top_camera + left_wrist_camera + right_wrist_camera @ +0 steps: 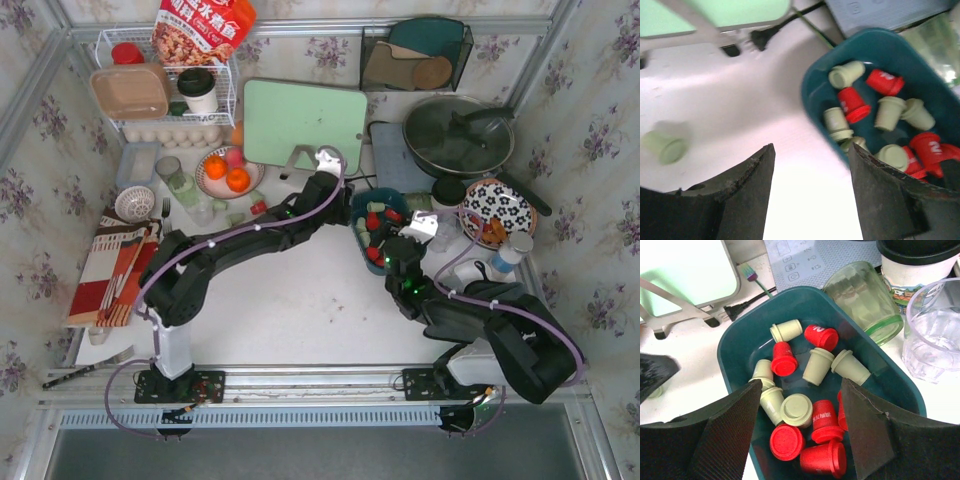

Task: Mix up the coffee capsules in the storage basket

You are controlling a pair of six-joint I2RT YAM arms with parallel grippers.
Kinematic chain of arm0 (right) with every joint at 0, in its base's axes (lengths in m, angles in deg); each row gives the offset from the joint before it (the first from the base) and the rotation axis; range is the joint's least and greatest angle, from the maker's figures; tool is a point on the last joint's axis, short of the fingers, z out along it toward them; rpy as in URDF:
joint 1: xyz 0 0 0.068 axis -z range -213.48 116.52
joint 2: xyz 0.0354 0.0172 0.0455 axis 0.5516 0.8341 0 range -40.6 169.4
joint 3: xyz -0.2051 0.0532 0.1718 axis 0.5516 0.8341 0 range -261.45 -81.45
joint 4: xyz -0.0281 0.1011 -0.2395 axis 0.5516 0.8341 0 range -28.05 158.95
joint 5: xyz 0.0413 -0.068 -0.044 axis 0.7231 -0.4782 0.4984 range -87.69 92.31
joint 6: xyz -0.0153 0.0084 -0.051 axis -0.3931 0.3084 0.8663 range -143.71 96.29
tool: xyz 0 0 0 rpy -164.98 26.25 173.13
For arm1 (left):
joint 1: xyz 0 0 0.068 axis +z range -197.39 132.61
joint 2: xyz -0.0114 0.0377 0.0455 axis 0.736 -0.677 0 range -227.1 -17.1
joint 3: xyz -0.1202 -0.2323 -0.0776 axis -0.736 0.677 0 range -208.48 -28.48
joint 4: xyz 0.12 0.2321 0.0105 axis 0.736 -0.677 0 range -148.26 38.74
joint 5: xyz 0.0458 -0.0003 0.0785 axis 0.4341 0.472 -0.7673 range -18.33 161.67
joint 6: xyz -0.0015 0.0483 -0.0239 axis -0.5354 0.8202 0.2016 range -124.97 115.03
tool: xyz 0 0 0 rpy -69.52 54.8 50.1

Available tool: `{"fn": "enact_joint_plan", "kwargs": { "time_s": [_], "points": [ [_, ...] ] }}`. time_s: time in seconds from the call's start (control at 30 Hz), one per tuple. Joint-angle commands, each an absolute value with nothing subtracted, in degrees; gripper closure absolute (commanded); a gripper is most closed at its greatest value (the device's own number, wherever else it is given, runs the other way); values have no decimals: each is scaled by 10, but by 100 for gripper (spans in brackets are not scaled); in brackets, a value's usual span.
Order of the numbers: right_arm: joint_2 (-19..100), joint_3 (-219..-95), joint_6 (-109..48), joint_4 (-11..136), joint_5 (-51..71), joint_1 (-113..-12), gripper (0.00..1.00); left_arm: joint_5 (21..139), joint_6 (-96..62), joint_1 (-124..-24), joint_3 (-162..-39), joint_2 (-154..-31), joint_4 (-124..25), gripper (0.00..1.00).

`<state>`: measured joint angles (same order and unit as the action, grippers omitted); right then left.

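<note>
The storage basket (740, 347) sits beneath the right gripper (802, 385), whose fingers stand spread and empty above it. The left gripper (811, 150), also spread with nothing between its fingers, hangs over the table (740, 100), the basket just beside one finger. The right wrist view shows a green glass (865, 300) and a clear glass (935, 335) beyond the basket. Red and pale green coffee capsules (817, 365) lie jumbled inside. The left wrist view catches a stray pale capsule (665, 145) on the table, past the other finger.
</note>
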<state>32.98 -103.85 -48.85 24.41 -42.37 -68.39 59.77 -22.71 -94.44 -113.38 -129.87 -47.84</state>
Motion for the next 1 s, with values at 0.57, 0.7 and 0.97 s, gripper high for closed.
{"fn": "enact_joint_plan", "kwargs": {
  "time_s": [0.57, 0.7, 0.97],
  "points": [
    [378, -1078, -470, 237, -341, -685, 28, 351, -298, -864, -902, -1132, -582, 34],
    [383, -1079, -470, 234, -330, -685, 28, 358, -311, -824, -873, -1116, -595, 32],
    [395, -1083, -469, 230, -316, -685, 28, 467, -309, -713, -865, -1130, -603, 31]
  ]
}}
